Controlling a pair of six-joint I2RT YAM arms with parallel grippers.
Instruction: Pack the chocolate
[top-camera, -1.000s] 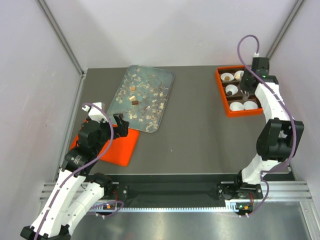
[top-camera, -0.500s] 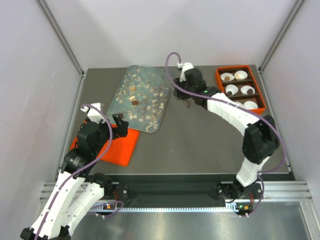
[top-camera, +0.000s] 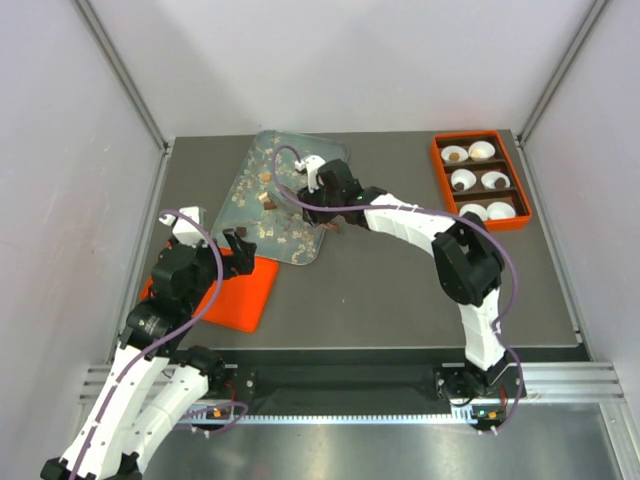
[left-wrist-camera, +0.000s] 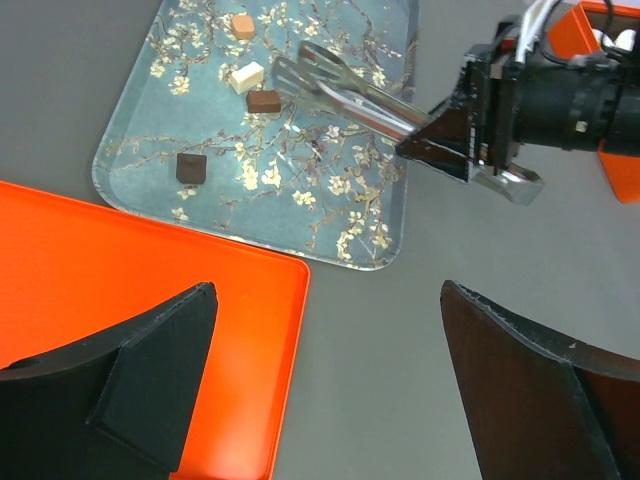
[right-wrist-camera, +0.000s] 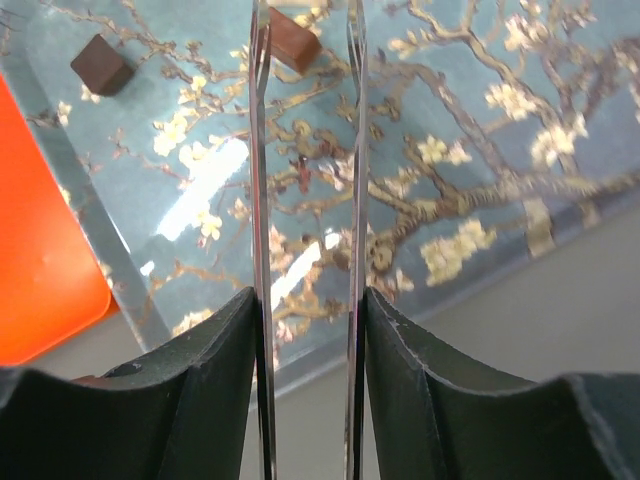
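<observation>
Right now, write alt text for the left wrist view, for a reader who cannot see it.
The right gripper, jaws shut on metal tongs, holds their tips over a blue flowered tray, close to a brown chocolate among four pieces. An orange tray lies at lower left, and the left gripper frames the bottom, jaws open.

High overview — wrist views sharing tray (left-wrist-camera: 290, 200)
</observation>
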